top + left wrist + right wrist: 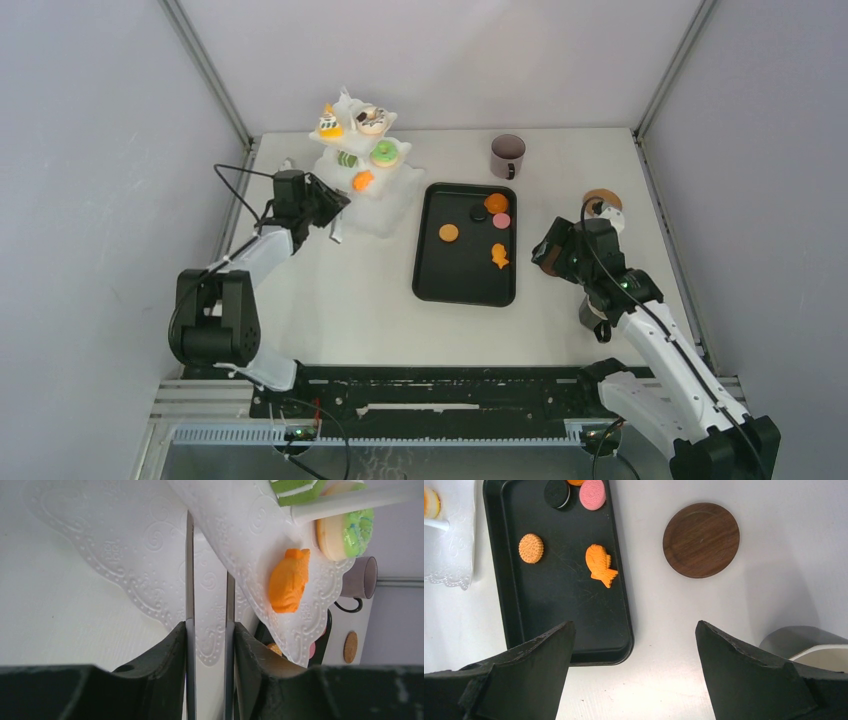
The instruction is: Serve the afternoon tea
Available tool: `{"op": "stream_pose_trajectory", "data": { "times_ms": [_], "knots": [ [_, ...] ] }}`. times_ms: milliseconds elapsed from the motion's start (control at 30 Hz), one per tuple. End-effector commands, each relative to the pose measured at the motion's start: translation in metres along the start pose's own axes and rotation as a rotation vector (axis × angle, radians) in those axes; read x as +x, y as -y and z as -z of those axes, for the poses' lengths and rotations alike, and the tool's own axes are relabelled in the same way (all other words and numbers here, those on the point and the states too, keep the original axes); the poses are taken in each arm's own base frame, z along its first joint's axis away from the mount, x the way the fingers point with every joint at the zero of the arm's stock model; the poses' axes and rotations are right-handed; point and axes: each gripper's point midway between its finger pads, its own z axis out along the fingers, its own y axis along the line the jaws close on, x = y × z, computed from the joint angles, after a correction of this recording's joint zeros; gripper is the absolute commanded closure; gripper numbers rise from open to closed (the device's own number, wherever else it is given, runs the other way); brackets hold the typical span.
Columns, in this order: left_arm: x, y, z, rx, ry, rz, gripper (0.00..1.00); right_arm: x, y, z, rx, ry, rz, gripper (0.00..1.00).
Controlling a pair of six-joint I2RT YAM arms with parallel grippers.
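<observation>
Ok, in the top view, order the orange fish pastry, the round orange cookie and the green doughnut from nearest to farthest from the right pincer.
From the right pincer:
1. Orange fish pastry, right side of the black tray.
2. Round orange cookie, left side of that tray.
3. Green doughnut, on the white stand, far left.

Laid flat on the black tray [465, 298]: orange cookie [449, 233], black sandwich cookie [478, 213], pink cookie [501, 221], orange fish [499, 256], orange doughnut [496, 203]. Set on the white stand [385, 205]: green doughnut [385, 153], second fish [362, 181], other pastries. Dark mug [507, 155] stood upright beyond the tray.
</observation>
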Motion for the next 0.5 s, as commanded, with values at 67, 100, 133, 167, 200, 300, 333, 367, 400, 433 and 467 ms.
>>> {"op": "stream_pose_trajectory", "data": {
  "times_ms": [67,100,133,167,200,300,333,367,400,433,467],
  "knots": [
    [0.007,-0.005,0.030,-0.005,-0.018,-0.062,0.74,-0.003,-0.005,0.002,-0.015,0.020,-0.013,0.03],
    [0.011,-0.006,0.033,-0.009,-0.031,-0.069,0.78,-0.002,-0.006,0.002,-0.017,0.018,-0.012,0.03],
    [0.015,-0.009,0.036,-0.015,-0.044,-0.076,0.81,-0.002,-0.007,0.002,-0.019,0.017,-0.011,0.02],
    [0.018,-0.011,0.040,-0.018,-0.053,-0.082,0.83,-0.002,-0.007,0.002,-0.020,0.016,-0.009,0.03],
    [0.023,-0.014,0.044,-0.020,-0.066,-0.085,0.86,-0.001,-0.007,0.001,-0.019,0.016,-0.010,0.02],
    [0.037,-0.025,0.058,-0.032,-0.083,-0.081,0.95,-0.001,-0.008,0.001,-0.018,0.014,-0.006,0.03],
    [0.040,-0.026,0.065,-0.029,-0.082,-0.083,0.99,-0.001,-0.008,0.000,-0.020,0.015,-0.005,0.03],
    [0.043,-0.028,0.072,-0.027,-0.081,-0.084,1.00,-0.001,-0.009,0.000,-0.023,0.015,-0.004,0.03],
    [0.045,-0.027,0.081,-0.016,-0.075,-0.091,1.00,-0.002,-0.010,0.000,-0.025,0.017,-0.003,0.03],
    [0.050,-0.030,0.086,-0.016,-0.084,-0.096,1.00,-0.002,-0.010,0.000,-0.028,0.017,0.000,0.03],
    [0.053,-0.030,0.094,-0.008,-0.084,-0.108,1.00,-0.002,-0.011,-0.001,-0.030,0.017,0.001,0.03]
  ]
}}
